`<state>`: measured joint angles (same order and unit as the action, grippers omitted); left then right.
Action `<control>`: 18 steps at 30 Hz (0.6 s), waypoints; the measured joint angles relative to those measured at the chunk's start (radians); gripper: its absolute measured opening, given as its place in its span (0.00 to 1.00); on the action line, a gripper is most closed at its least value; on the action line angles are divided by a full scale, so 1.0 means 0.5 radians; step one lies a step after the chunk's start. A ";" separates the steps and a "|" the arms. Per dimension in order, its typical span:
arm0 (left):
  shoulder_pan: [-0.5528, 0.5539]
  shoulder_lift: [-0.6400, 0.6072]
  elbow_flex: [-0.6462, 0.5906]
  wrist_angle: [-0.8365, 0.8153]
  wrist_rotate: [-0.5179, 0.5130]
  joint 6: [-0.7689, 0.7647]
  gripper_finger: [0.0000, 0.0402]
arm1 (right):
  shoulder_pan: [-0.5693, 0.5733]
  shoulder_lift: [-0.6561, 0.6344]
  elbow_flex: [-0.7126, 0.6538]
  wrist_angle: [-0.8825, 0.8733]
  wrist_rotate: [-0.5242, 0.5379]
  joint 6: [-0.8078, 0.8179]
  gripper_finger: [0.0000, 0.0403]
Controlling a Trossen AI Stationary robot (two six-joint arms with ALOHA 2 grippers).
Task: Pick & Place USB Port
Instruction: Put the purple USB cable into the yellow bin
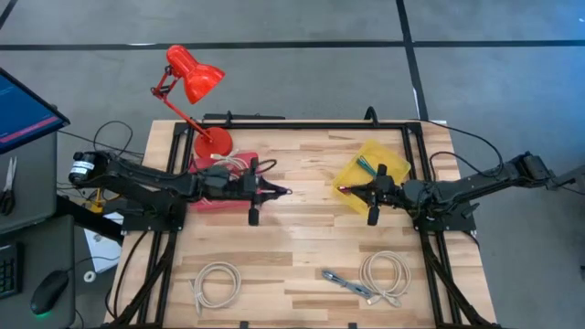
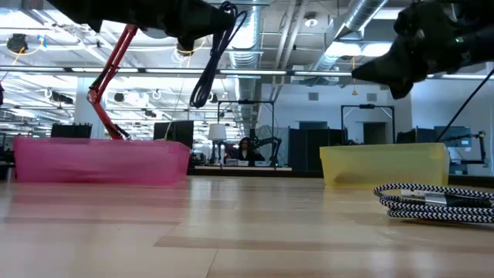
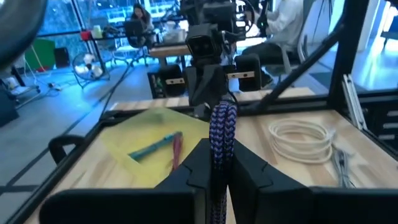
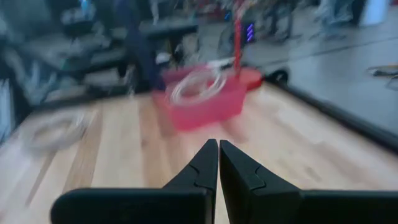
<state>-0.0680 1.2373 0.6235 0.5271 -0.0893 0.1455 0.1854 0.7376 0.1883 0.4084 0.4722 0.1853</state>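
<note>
While gripping: L gripper (image 3: 214, 177) is clamped on a purple braided USB cable (image 3: 222, 134), cable standing upright between the two fingers in the L wrist view.
L gripper pos: high view, abt 9 o'clock of table centre (image 1: 283, 192), raised, just off the pink bin's 3 o'clock edge.
Cable slack: low view shows a dark loop (image 2: 218, 54) hanging from the L arm, clear of the tabletop.
R gripper: fingers pressed together w/ nothing between them (image 4: 218, 163); high view puts it at abt 3 o'clock of centre (image 1: 345, 190), tips over the yellow bin's left corner.
Pink bin: (image 1: 208, 201) at 9 o'clock, mostly under the L arm; R wrist view shows a pale coiled cable in it (image 4: 198, 86).
Yellow bin: (image 1: 395, 157) at abt 2 o'clock; holds a teal and a reddish item (image 3: 163, 145).
White coils: one at 7 o'clock (image 1: 216, 283), one at 5 o'clock (image 1: 385, 272).
Small cable: grey-blue piece (image 1: 345, 284) lying just beside the 5 o'clock coil.
B/W braided cable: (image 2: 436, 203) near the cam in the low view; can't tell which coil it is.
Red lamp: (image 1: 192, 78) at 11 o'clock, base (image 1: 212, 143) on the table corner.
Table: wood slats (image 1: 302, 247), black frame around.
</note>
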 joint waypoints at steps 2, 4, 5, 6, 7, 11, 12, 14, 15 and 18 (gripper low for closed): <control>0.035 0.000 0.000 0.038 0.026 0.000 0.07 | -0.013 0.022 0.000 0.113 0.056 0.003 0.02; 0.051 0.000 0.000 0.076 0.031 0.000 0.07 | -0.034 0.057 0.000 0.212 0.056 -0.016 0.04; 0.053 0.000 0.000 0.099 0.031 0.000 0.07 | -0.047 0.085 0.000 0.250 0.055 -0.018 0.05; 0.052 0.000 0.000 0.122 0.032 0.000 0.07 | -0.062 0.114 0.000 0.276 0.055 -0.018 0.08; 0.052 -0.001 0.000 0.143 0.033 0.000 0.07 | -0.077 0.150 0.000 0.308 0.055 -0.018 0.10; 0.052 -0.002 0.000 0.179 0.084 -0.007 0.07 | -0.145 0.340 0.000 0.495 0.055 -0.017 0.22; 0.052 -0.002 0.000 0.185 0.086 -0.015 0.07 | -0.158 0.396 0.000 0.568 0.055 -0.017 0.25; 0.051 -0.002 0.000 0.195 0.090 -0.031 0.07 | -0.179 0.519 0.009 0.716 0.055 -0.018 0.30; 0.051 -0.002 0.000 0.197 0.090 -0.032 0.07 | -0.185 0.581 0.025 0.776 0.055 -0.018 0.33; 0.051 -0.002 0.000 0.211 0.088 -0.032 0.07 | -0.194 0.767 0.109 0.913 0.054 -0.023 0.38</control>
<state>-0.0425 1.2366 0.6235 0.6326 -0.0452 0.1295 0.0883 1.1211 0.2427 0.8650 0.4992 0.1737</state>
